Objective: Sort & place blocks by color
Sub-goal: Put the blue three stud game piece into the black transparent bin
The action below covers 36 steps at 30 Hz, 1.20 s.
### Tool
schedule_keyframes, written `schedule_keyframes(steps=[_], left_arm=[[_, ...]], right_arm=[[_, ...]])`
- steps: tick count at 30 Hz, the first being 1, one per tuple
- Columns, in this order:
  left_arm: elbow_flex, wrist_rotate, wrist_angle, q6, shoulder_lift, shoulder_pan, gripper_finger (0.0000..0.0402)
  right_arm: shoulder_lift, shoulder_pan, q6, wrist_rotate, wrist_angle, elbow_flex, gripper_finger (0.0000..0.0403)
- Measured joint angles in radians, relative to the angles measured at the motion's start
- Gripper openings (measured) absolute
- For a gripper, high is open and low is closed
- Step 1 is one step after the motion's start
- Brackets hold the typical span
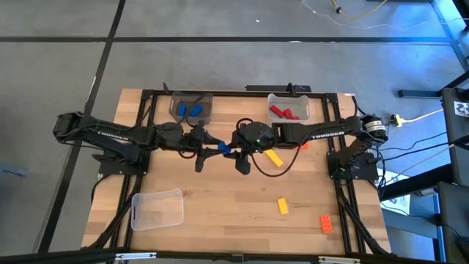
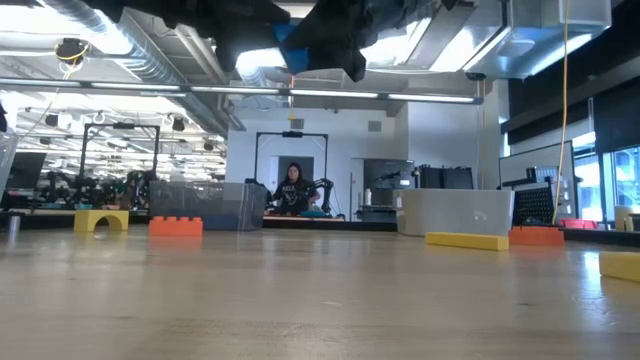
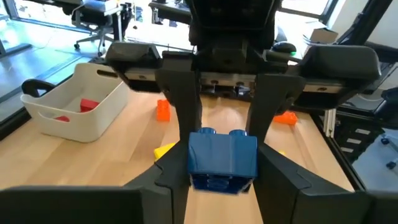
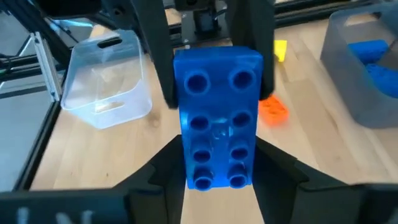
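Observation:
A blue studded block (image 1: pixel 224 149) hangs in the air over the middle of the table, between my two grippers, which meet tip to tip. My left gripper (image 1: pixel 218 150) reaches in from the table's left and my right gripper (image 1: pixel 231 148) from its right, and both are shut on the block. In the right wrist view the block (image 4: pixel 217 124) shows its studded face. The left wrist view shows it end-on (image 3: pixel 222 160). Two yellow blocks (image 1: pixel 273 158) (image 1: pixel 283 206) and an orange one (image 1: pixel 325 224) lie on the table. My left gripper pinches the blue block between its two fingers (image 3: pixel 177 177), at the block's left end (image 3: pixel 205 168). The fingers come level from the table's left, along the block. The block is lifted clear of the table. My right gripper pinches the same block between its fingers (image 4: pixel 168 171), by the two long sides at its right end (image 4: pixel 214 174). It slopes down from the table's right, along the block. The studded face is turned toward this wrist camera.
A grey bin holding blue blocks (image 1: pixel 207 103) and a white bin holding red blocks (image 1: pixel 303 103) stand at the far edge. A clear bin (image 1: pixel 156 207) sits near left. A small orange piece (image 1: pixel 303 144) lies under the right arm. A person (image 2: pixel 293 190) sits far behind the table.

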Motion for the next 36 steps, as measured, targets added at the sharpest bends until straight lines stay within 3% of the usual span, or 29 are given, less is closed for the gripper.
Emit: schedule_keyframes(steps=[2, 5, 8, 12, 15, 20, 26, 29, 32, 36], left_arm=[[0.001, 0.009, -0.057, 0.001, -0.033, 0.018, 0.0128], [0.000, -0.009, -0.175, 0.027, -0.106, 0.051, 0.0128], [0.002, -0.026, -0.242, 0.062, -0.194, 0.081, 0.0128], [-0.004, -0.039, -0.298, 0.085, -0.306, 0.116, 0.0128], [-0.033, -0.039, -0.298, 0.078, -0.376, 0.135, 0.0128], [-0.141, -0.049, -0.176, 0.012, -0.452, 0.135, 0.0128], [-0.294, -0.050, 0.140, -0.077, -0.469, 0.135, 0.0128], [-0.317, -0.050, 0.200, -0.109, -0.470, 0.135, 0.0128], [-0.320, -0.051, 0.200, -0.111, -0.470, 0.135, 0.0128], [-0.320, -0.052, 0.204, -0.110, -0.470, 0.135, 0.0128]], right_arm=[[-0.016, -0.001, -0.003, 0.019, -0.057, 0.006, 0.0182], [-0.048, -0.009, 0.017, 0.033, -0.211, 0.001, 0.0275], [-0.084, -0.022, 0.034, 0.034, -0.457, -0.001, 0.0345], [-0.148, -0.024, 0.025, 0.072, -0.634, -0.085, 0.0374], [-0.243, -0.022, 0.075, 0.051, -0.594, -0.221, 0.0368], [-0.443, -0.022, 0.261, 0.025, -0.376, -0.464, 0.0353], [-0.620, -0.020, 0.385, 0.028, 0.154, -0.639, 0.0349], [-0.647, -0.020, 0.380, 0.028, 0.399, -0.679, 0.0349], [-0.651, -0.020, 0.355, 0.032, 0.512, -0.689, 0.0349], [-0.650, -0.020, 0.343, 0.034, 0.524, -0.689, 0.0349]])
